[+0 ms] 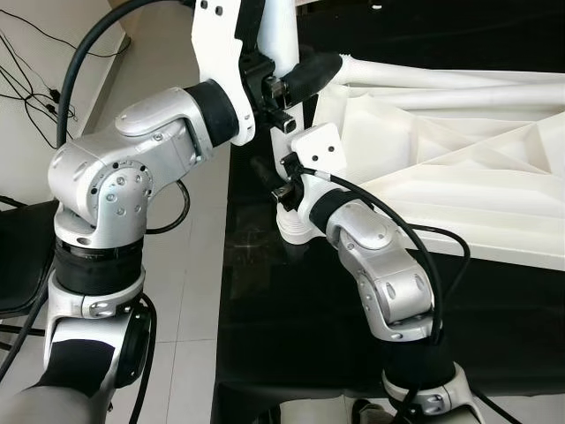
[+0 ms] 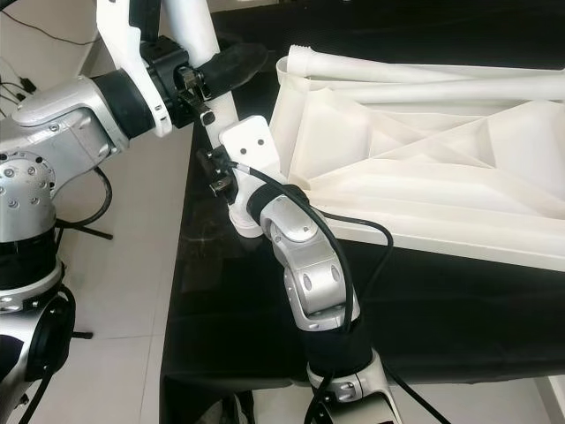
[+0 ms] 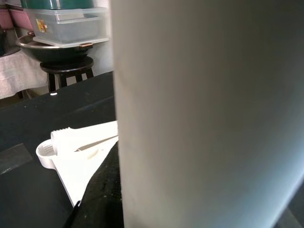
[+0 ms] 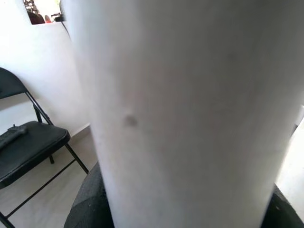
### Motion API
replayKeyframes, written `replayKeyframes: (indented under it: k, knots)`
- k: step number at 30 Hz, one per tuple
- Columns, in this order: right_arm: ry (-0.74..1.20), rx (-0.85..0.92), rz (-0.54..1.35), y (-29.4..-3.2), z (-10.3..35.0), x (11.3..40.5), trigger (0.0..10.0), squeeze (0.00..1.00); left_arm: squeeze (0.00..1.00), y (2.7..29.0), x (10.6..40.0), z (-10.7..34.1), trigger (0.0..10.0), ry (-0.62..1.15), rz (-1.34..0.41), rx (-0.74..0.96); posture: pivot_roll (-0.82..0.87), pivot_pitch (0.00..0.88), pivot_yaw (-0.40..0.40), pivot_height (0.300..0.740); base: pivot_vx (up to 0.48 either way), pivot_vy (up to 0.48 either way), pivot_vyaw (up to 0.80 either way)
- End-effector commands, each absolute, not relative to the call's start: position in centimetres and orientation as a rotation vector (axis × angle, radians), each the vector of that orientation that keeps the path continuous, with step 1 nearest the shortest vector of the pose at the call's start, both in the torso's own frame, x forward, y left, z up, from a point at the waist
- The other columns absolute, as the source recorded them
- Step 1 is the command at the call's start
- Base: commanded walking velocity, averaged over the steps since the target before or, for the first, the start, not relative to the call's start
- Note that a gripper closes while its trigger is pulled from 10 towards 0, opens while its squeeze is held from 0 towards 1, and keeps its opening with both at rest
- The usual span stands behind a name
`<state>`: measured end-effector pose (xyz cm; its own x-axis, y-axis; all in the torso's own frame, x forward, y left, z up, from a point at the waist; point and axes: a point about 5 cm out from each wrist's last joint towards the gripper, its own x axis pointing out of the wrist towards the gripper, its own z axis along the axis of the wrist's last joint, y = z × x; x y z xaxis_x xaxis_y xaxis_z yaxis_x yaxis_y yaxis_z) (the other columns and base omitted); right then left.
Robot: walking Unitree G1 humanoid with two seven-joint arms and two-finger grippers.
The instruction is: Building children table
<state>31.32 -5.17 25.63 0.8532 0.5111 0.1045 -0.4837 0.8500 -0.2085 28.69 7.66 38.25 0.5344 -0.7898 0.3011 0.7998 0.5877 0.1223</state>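
leg [image 1: 284, 35]: stiff, smooth, light plastic | upright at tabletop [image 1: 459, 168] corner | left gripper [image 1: 296, 78] clamps high | right gripper [image 1: 287, 181] clamps low

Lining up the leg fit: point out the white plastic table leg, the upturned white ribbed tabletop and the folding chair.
white plastic table leg [image 2: 192, 26], right eye view, upper shaft.
upturned white ribbed tabletop [image 1: 494, 168], left eye view, ribbed underside.
black folding chair [image 4: 28, 142], right wrist view, seat.

Head views were evenly and brightly lit, sharp throughout. Soft glare was noted on the black tabletop [image 1: 291, 309] at lower centre. The white table leg [image 3: 209, 114] was rendered out of focus in both wrist views, shaded grey at its left, bluish at lower right.
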Motion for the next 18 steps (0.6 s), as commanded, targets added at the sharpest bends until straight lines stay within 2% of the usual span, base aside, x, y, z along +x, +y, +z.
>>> replayKeyframes:
  k: [1, 4, 5, 8, 9, 10, 11, 13, 14, 16, 18]
  knots:
    - [0.049, -0.162, 0.470, -5.8, 22.3, 32.3, 0.0, 0.00, 0.00, 6.0, 26.4, 38.8, 0.0, -0.370, -1.101, 0.022, -0.01, 0.259, 0.120, 0.740, 0.000, 0.000, 0.00]
    - [0.045, -0.161, 0.472, -5.7, 22.4, 32.3, 0.0, 0.00, 0.00, 6.1, 26.4, 38.8, 0.0, -0.368, -1.100, 0.024, -0.01, 0.259, 0.120, 0.740, 0.000, 0.000, 0.00]
    - [0.011, -0.140, 0.497, -5.5, 23.0, 32.4, 10.0, 0.00, 0.00, 6.3, 26.5, 38.8, 0.0, -0.366, -1.098, 0.028, -0.02, 0.259, 0.121, 0.740, 0.000, 0.000, 0.00]
    - [-0.013, -0.125, 0.516, -5.4, 23.4, 32.4, 10.0, 0.00, 0.00, 6.4, 26.5, 38.7, 0.0, -0.364, -1.096, 0.031, -0.02, 0.260, 0.121, 0.740, 0.000, 0.000, 0.00]
    - [-0.063, -0.086, 0.662, -4.8, 24.7, 32.4, 10.0, 1.00, 0.00, 6.6, 26.5, 38.7, 0.0, -0.363, -1.097, 0.035, -0.02, 0.258, 0.124, 0.740, 0.000, 0.000, 0.00]
    - [-0.063, -0.086, 0.662, -4.8, 24.7, 32.4, 10.0, 1.00, 0.00, 6.6, 26.5, 38.7, 0.0, -0.363, -1.097, 0.035, -0.02, 0.258, 0.124, 0.740, 0.000, 0.000, 0.00]
    - [-0.094, -0.065, 0.780, -4.4, 25.6, 32.4, 10.0, 1.00, 0.00, 6.6, 26.5, 38.7, 0.0, -0.362, -1.098, 0.038, -0.02, 0.258, 0.125, 0.740, 0.000, 0.000, 0.00]
    - [-0.094, -0.065, 0.780, -4.4, 25.6, 32.4, 10.0, 1.00, 0.00, 6.6, 26.5, 38.7, 0.0, -0.362, -1.098, 0.038, -0.02, 0.258, 0.125, 0.740, 0.000, 0.000, 0.00]
    - [-0.178, -0.092, 0.946, -4.9, 27.8, 33.3, 10.0, 1.00, 0.00, 6.6, 26.5, 38.8, 0.0, -0.365, -1.102, 0.038, -0.02, 0.257, 0.128, 0.740, 0.000, 0.000, 0.00]
    - [-0.178, -0.092, 0.946, -4.9, 27.8, 33.3, 10.0, 1.00, 0.00, 6.6, 26.5, 38.8, 0.0, -0.365, -1.102, 0.038, -0.02, 0.257, 0.128, 0.740, 0.000, 0.000, 0.00]
    - [-0.231, -0.174, 1.164, -5.3, 29.2, 33.6, 10.0, 1.00, 0.00, 6.5, 26.4, 38.9, 0.0, -0.368, -1.106, 0.037, -0.02, 0.257, 0.132, 0.740, 0.000, 0.000, 0.00]
